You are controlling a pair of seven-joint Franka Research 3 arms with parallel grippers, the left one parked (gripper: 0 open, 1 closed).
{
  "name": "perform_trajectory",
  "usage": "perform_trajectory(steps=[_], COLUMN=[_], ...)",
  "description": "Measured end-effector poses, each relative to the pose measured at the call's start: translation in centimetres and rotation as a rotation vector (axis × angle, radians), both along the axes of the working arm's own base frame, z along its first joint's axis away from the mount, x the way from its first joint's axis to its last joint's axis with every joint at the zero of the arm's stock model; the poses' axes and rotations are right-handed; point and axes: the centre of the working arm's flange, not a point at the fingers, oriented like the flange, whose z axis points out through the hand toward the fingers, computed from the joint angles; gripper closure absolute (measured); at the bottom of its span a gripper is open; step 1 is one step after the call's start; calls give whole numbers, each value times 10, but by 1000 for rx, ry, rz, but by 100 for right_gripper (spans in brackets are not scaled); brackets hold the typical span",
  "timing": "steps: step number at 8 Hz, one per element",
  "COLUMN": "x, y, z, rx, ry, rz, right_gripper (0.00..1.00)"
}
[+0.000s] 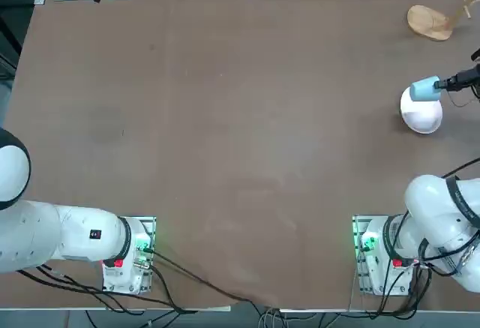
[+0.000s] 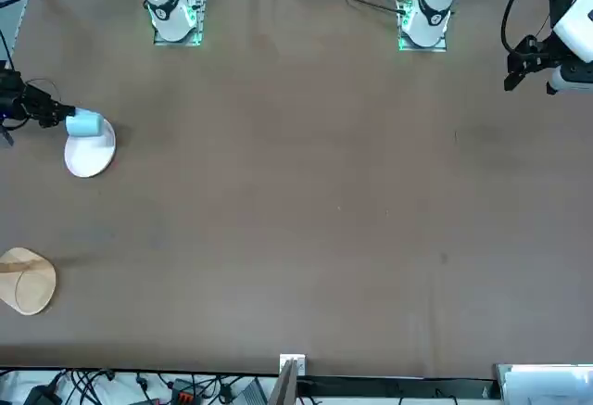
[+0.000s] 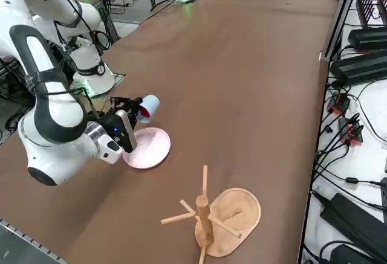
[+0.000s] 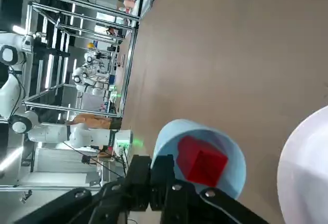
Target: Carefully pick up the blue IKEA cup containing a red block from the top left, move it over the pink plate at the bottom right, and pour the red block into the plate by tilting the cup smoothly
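Observation:
My right gripper (image 1: 441, 85) is shut on the blue IKEA cup (image 1: 424, 89), which it holds tipped on its side above the pink plate (image 1: 421, 116) near the table's right edge. The cup's mouth points back toward the gripper, over the plate. In the right wrist view the red block (image 4: 201, 161) lies inside the tilted cup (image 4: 205, 138), close to its rim, with the plate's edge (image 4: 306, 172) beside it. The right side view shows the cup (image 3: 147, 107) just above the plate (image 3: 149, 148), with red showing in its mouth. From the front, the cup (image 2: 84, 124) overlaps the plate's (image 2: 90, 152) upper rim.
A tan wooden stand with pegs on an oval base (image 1: 430, 22) sits beyond the plate near the far right corner, also in the right side view (image 3: 210, 215). Cables and black power units (image 3: 357, 64) lie past the table's far edge.

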Motion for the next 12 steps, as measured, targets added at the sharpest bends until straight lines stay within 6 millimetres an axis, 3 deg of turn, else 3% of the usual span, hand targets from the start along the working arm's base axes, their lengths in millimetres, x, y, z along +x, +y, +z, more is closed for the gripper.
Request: perform_trajectory(steps=[12], x=[-2], y=[-10], z=[-41], rx=[219], ry=[-98], rz=[5], right_gripper=[98])
